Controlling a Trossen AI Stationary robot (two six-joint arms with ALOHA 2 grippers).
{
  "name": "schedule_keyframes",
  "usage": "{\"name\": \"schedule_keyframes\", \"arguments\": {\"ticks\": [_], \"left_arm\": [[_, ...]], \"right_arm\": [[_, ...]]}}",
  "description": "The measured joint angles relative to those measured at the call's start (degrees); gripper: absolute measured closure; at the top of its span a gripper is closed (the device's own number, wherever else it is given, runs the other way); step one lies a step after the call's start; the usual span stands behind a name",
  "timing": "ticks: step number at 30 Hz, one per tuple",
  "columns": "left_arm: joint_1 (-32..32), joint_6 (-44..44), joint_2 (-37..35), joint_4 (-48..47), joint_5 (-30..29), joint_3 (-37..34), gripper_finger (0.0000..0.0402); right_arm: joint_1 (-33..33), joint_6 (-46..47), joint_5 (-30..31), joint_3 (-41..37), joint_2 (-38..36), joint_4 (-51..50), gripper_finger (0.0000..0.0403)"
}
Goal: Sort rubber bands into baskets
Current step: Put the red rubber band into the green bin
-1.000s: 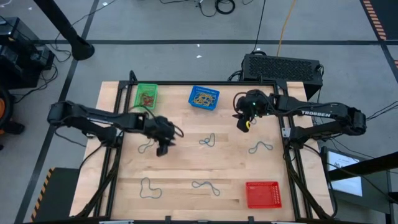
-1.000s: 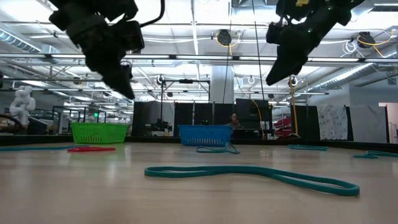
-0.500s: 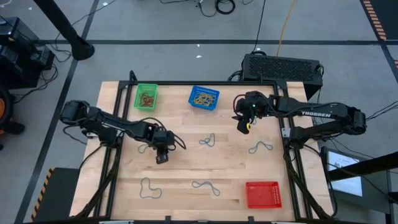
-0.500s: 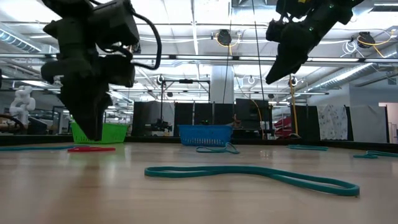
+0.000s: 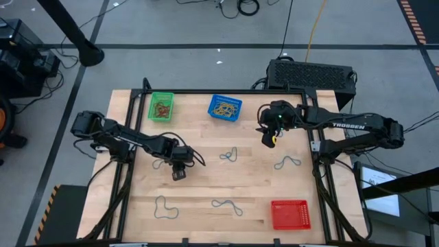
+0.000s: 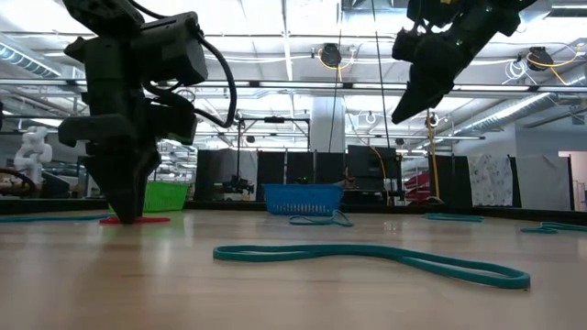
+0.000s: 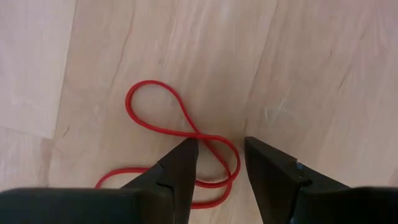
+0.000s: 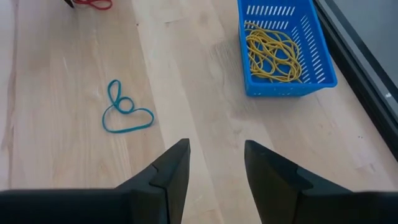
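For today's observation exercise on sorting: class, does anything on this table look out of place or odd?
Yes: the blue basket holds only yellow bands, and the green basket holds reddish bands, while the red basket looks empty. Band colours do not match basket colours.

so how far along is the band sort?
Done: yellow bands in blue basket, some in green basket. In hand: open left gripper down over the red band. Left: teal bands on the table; red basket looks empty. Right gripper open, hovering.
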Motion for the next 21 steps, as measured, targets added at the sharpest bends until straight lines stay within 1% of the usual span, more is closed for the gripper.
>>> {"name": "schedule_keyframes", "arguments": {"ticks": [3, 5, 7, 11, 12, 16, 21], "left_arm": [[0.0, 0.0, 0.0, -0.2, 0.0, 0.0, 0.0266], [0.0, -0.1, 0.0, -0.2, 0.0, 0.0, 0.0282], [0.0, -0.2, 0.0, -0.3, -0.3, 0.0, 0.0308], [0.0, 0.1, 0.1, -0.2, -0.4, 0.0, 0.0377], [0.0, 0.5, 0.0, -0.2, -0.4, 0.0, 0.0389], [0.0, 2.1, -1.4, -1.2, -0.5, 0.7, 0.0393], [0.0, 4.7, -7.0, -0.6, -2.5, 2.9, 0.0398]], "right_arm": [[0.0, -0.3, 0.0, 0.0, 0.0, 0.4, 0.0257], [0.0, -0.3, 0.0, 0.0, 0.0, 0.4, 0.0257], [0.0, -0.3, 0.0, 0.0, 0.0, 0.4, 0.0257], [0.0, -0.3, 0.0, 0.0, 0.0, 0.4, 0.0257], [0.0, -0.3, 0.0, 0.0, 0.0, 0.4, 0.0257], [0.0, -0.3, 0.0, 0.0, 0.0, 0.4, 0.0257], [0.0, -0.3, 0.0, 0.0, 0.0, 0.3, 0.0257]]}}
